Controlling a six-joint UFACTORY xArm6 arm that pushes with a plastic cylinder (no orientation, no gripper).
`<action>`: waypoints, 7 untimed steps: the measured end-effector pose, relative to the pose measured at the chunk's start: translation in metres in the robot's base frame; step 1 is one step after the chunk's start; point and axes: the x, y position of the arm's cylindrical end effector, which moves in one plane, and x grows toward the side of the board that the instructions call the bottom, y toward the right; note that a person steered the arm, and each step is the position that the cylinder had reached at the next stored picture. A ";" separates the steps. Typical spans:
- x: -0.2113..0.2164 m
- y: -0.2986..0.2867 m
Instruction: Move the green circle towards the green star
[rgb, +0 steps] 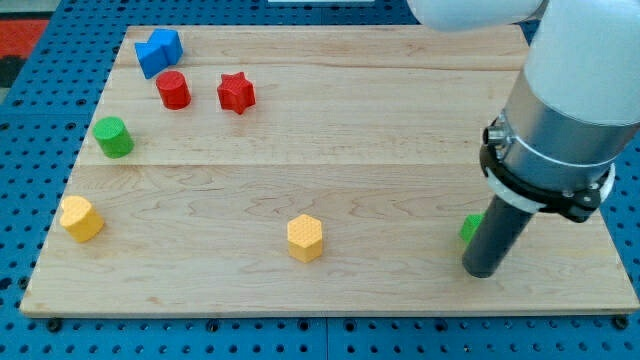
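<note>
The green circle (113, 136), a short cylinder, stands near the board's left edge. A green block (470, 228), mostly hidden behind my rod, shows at the right; its shape cannot be made out. My tip (481, 270) rests on the board at the lower right, just below and right of that green block, far from the green circle.
A blue block (158, 51), a red cylinder (173, 89) and a red star (236, 93) sit at the upper left. A yellow block (80, 218) lies at the lower left and a yellow hexagon (305, 237) at the bottom middle. The wooden board (350, 140) ends close below my tip.
</note>
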 end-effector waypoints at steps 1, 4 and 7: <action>-0.044 -0.066; -0.100 -0.301; -0.138 -0.442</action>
